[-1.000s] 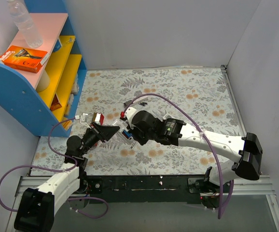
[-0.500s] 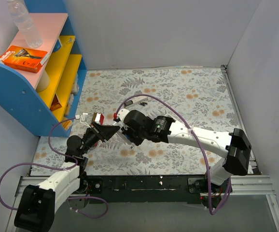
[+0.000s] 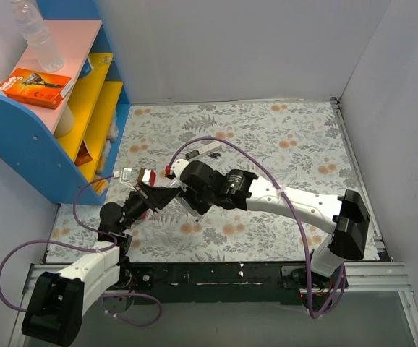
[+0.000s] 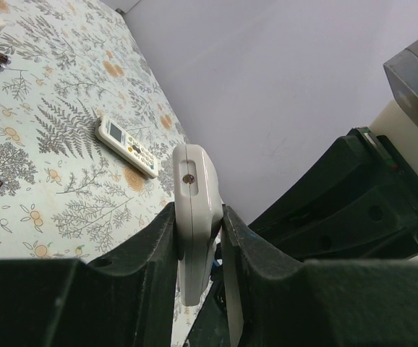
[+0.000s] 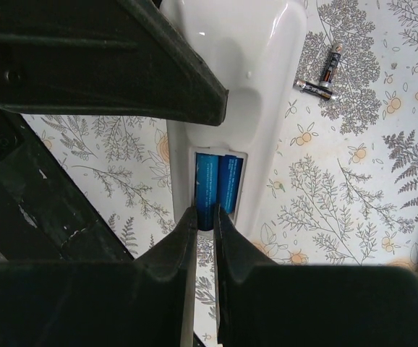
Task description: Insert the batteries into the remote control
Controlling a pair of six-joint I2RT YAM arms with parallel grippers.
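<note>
Black-fingered, the right gripper (image 5: 205,217) was narrowed to a slit, its tips bracketing the near end of one blue battery (image 5: 207,184) and apparently pinching it. That cell lay straight ahead of the fingers, its long axis in line with them and with the remote control (image 5: 241,87), beside a second blue battery (image 5: 231,186) in the open bay (image 5: 220,153). Seating it looked like the right arm's push along that axis. The left gripper (image 4: 197,242) was clamped on the remote's edges, holding it above the table (image 5: 353,181). Spare batteries (image 5: 323,76) lay well apart.
</note>
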